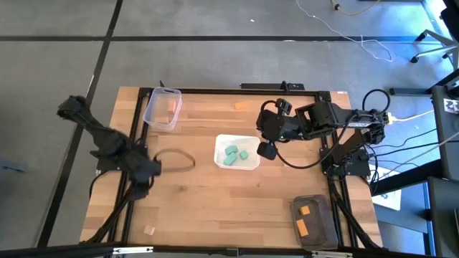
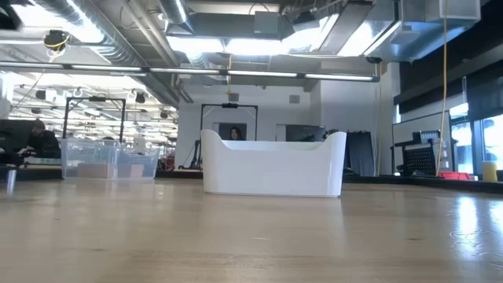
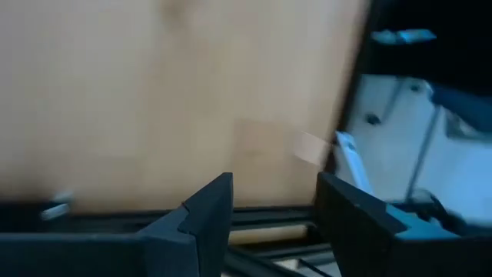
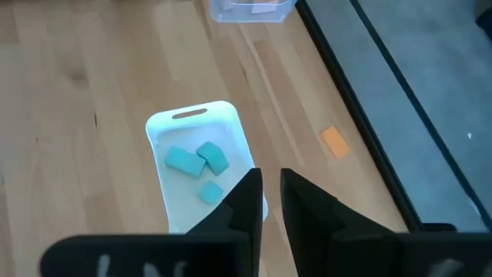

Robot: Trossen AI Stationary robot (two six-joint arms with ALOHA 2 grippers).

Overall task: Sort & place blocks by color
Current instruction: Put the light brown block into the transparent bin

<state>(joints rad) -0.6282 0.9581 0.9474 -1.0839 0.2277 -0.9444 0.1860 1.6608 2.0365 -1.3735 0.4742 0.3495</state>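
Three teal blocks (image 1: pixel 235 153) lie in the white tray (image 1: pixel 251 165), also seen in the right wrist view (image 4: pixel 196 164). One orange block (image 1: pixel 240 106) rests flat on the table near the far edge (image 4: pixel 334 141). Two orange blocks (image 1: pixel 303 218) sit in the dark tub. A pale wood block (image 1: pixel 149 230) lies by the near edge. My right gripper (image 1: pixel 267 150) (image 4: pixel 270 192) hovers at the tray's right rim, shut, with only a slit between its fingers and nothing in it. My left gripper (image 1: pixel 145 174) (image 3: pixel 273 204) is open over the table's left part.
A clear tub (image 1: pixel 163 109) with pale wood inside stands at the far left. The dark tub (image 1: pixel 313 222) sits at the near right corner. A dark cord loop (image 1: pixel 179 159) lies left of the tray. The tray (image 2: pixel 273 163) and clear tub (image 2: pixel 110 159) show in the low view.
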